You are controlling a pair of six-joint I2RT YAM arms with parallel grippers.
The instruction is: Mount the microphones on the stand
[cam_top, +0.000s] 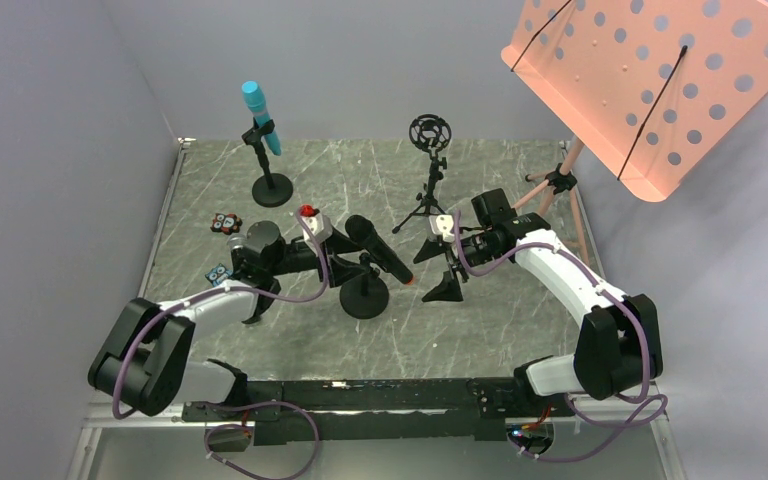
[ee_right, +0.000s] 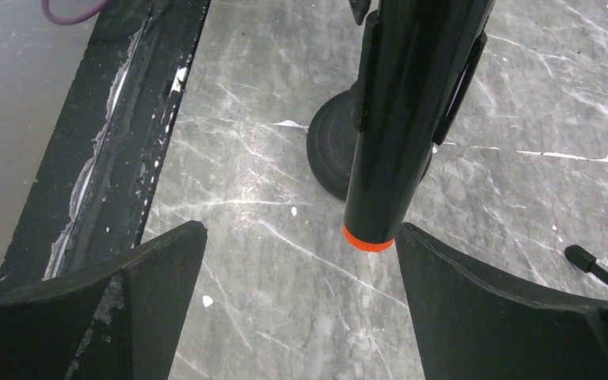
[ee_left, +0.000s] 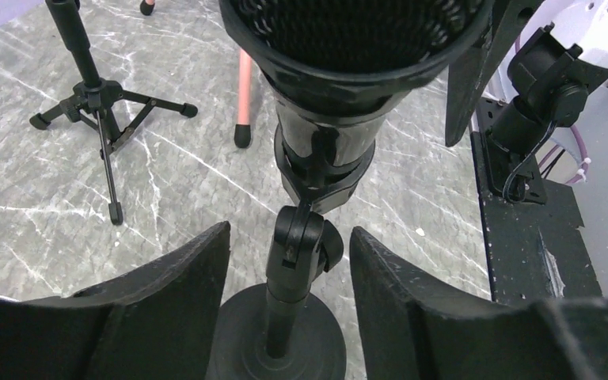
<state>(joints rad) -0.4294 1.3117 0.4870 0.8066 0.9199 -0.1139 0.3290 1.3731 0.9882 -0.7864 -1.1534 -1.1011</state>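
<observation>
Status, big to small:

- Tabletop: the salmon music stand is planted at the far right corner. It's not part of the job.
- Tripod stand sits mid far edge and its shock mount is empty. We read it as the open slot for another mic.
- Turquoise microphone is clipped upright-ish in its round-base stand near the far left corner. Looks done.
- Second round-base stand sits mid tabletop, toward the near edge. The black microphone lies tilted in its clip, mesh head toward our left arm and orange end cap low toward the right arm.
- Left gripper has its jaws at a middling width, straddling the stand's swivel joint with a gap on both sides, so it holds nothing. We guess it's placed there to pin the stand so it can't tip or swing.
- Right gripper is wide and empty, just under the orange end. Probably ready to push the mic deeper into the clip.
- We can see only part of the silver-headed mic, behind the left arm's wrist.
</observation>
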